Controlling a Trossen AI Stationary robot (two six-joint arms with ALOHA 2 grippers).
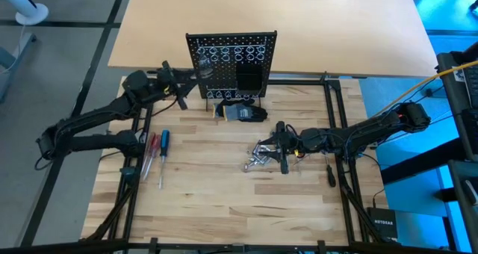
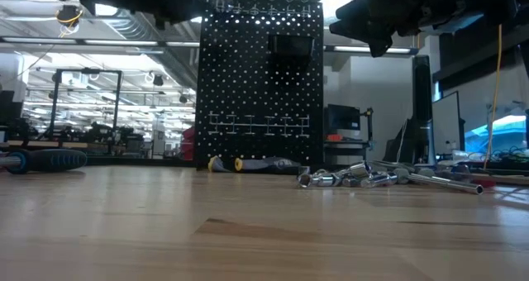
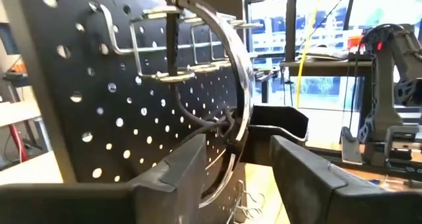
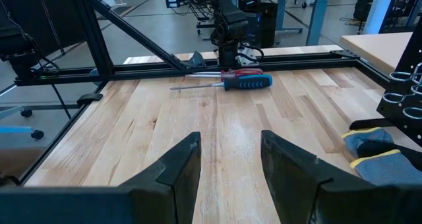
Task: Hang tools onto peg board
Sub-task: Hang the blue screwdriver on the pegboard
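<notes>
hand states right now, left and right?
Left hand: open at the peg board, holding nothing.
Right hand: open, holding nothing, over the table.

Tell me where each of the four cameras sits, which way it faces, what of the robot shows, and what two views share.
High: overhead, straight down on the table; both arms, left gripper at the peg board, right gripper over the silver pieces.
Low: table-top height, facing the peg board; arms overhead.
Left wrist: faces the board's ring holders; own open fingers.
Right wrist: looks across the table; own open fingers.
Shared: the blue-handled screwdriver, right wrist and high.
</notes>
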